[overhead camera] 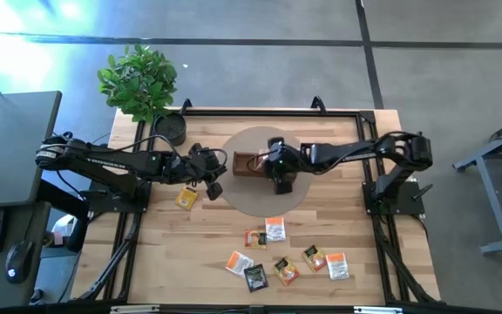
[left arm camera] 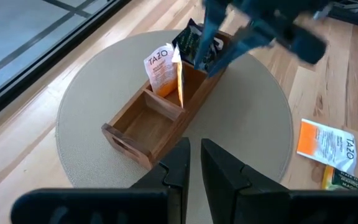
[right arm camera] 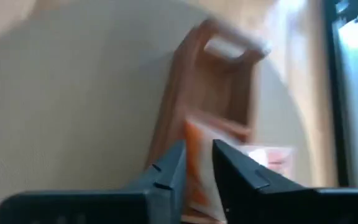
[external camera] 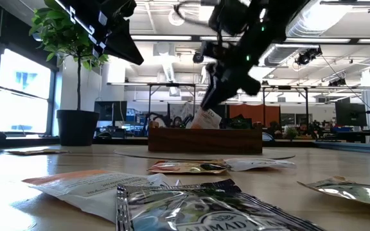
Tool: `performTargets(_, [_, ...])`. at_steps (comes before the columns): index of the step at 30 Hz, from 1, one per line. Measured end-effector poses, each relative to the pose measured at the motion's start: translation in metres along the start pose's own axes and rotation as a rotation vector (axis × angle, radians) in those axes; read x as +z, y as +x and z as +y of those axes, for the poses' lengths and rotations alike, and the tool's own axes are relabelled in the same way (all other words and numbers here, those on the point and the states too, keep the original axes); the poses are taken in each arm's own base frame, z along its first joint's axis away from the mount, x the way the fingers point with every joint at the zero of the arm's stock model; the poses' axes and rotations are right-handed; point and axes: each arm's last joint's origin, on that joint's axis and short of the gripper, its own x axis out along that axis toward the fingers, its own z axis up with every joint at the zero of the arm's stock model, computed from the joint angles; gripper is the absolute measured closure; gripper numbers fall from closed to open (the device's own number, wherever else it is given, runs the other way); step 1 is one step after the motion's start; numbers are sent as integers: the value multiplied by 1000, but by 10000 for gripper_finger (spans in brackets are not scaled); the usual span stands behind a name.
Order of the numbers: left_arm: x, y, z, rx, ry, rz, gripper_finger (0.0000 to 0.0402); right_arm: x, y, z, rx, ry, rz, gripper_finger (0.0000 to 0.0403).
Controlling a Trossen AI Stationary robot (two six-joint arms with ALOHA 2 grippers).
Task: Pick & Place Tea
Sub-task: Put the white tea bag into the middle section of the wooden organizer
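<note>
Bare mat (overhead camera: 244, 199) beside tray (overhead camera: 249, 164), right claw (overhead camera: 279, 167) overhead

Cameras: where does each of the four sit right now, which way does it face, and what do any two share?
High view: overhead, facing straight down; both arms, wooden tray on round mat, loose tea packets.
Low view: table height, facing level across into the room; arms come in from above, tray.
Left wrist view: behind the left gripper, facing the tray and its white-and-orange packets.
Right wrist view: behind the right gripper, looking down at the tray.
Shared: all four show the tray.
</note>
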Motion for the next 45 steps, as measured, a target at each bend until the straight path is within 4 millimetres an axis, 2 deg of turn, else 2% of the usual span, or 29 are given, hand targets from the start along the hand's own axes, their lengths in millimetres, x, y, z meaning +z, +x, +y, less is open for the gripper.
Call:
performTargets(4, [0, 0, 0, -7, 2, 7, 363, -12, 20, 7, -16, -38, 97, 394])
performTargets(9, [0, 0, 0, -7, 2, 7, 363, -14, 36, 8, -57, -63, 89, 383])
performTargets(13, [0, 0, 0, -7, 1, 6, 363, -14, 42, 0, -92, -75, 56, 399])
performTargets(19, [0, 0, 0, -7, 1, 6, 363, -17, 43, -8, -145, -67, 81, 398])
performTargets(28, [0, 0, 0, -7, 1, 6, 363, -10, 40, 6, -137, -125, 81, 400])
performTargets(31, [0, 0, 0, -7, 1, 5, 363, -3, 31, 11, -171, -142, 78, 397])
performTargets(36, [0, 0, 0, -13, 0, 7, 363, 12, -9, 20, -146, -116, 18, 400])
performTargets(41, [-4, 6, -3, -33, 14, 45, 363, 26, -54, 34, 68, 65, -134, 392])
performTargets(45, [-7, 13, -5, -38, 67, 70, 363, 30, -69, 63, 186, 63, -123, 374])
